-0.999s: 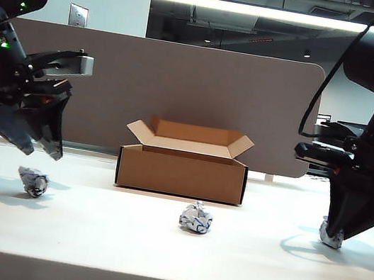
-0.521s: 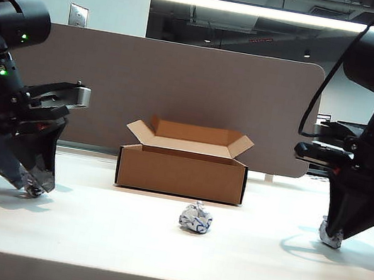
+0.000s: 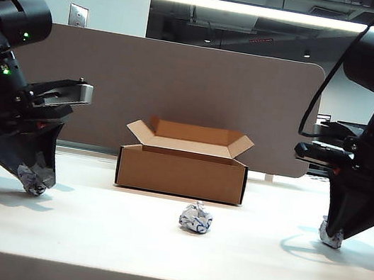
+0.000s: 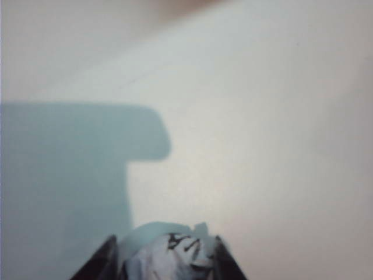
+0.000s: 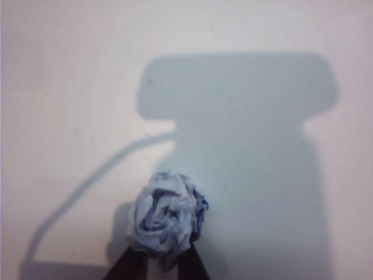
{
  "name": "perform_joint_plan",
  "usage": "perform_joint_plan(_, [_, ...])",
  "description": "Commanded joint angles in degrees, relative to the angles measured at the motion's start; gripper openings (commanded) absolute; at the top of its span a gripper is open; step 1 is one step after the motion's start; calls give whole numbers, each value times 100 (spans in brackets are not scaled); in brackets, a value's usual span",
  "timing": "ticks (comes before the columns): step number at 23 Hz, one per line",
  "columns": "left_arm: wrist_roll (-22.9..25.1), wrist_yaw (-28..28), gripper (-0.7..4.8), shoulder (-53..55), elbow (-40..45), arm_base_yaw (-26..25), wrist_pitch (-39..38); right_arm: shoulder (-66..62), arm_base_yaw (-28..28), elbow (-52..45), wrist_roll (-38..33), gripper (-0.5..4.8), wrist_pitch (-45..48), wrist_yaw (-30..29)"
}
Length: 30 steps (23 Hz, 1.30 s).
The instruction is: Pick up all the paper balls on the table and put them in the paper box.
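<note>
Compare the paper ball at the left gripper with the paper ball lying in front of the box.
The left paper ball sits between the left gripper's jaws near the table's left side; the middle paper ball lies free, touched by nothing. The left one is partly hidden by the jaws; the middle one shows whole. Both are small crumpled white wads with dark print on the table, outside the paper box.

Crumpled printed paper balls (image 3: 196, 218) lie on the smooth matt table (image 3: 154, 249) by the matt cardboard paper box (image 3: 182, 171).

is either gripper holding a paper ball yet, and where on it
Right gripper pinches the right paper ball at its near edge. Left gripper straddles the left paper ball; whether it grips cannot be told.
</note>
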<state>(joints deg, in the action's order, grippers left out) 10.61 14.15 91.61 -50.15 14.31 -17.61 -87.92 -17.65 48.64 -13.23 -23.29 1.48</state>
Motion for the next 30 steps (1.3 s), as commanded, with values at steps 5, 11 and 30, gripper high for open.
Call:
perform_joint_plan(5, [-17,118,168,-11,-33,7,-13,17,-7,20,26,79,81,52])
perform_joint_plan(11, [-109,160,149,-11,-35,7,-79,20,-7,20,26,79,81,50])
perform_joint_plan(30, [-662,308,151,282,-2398,332,697,-1049,-446,3510,1019,75,85,-643])
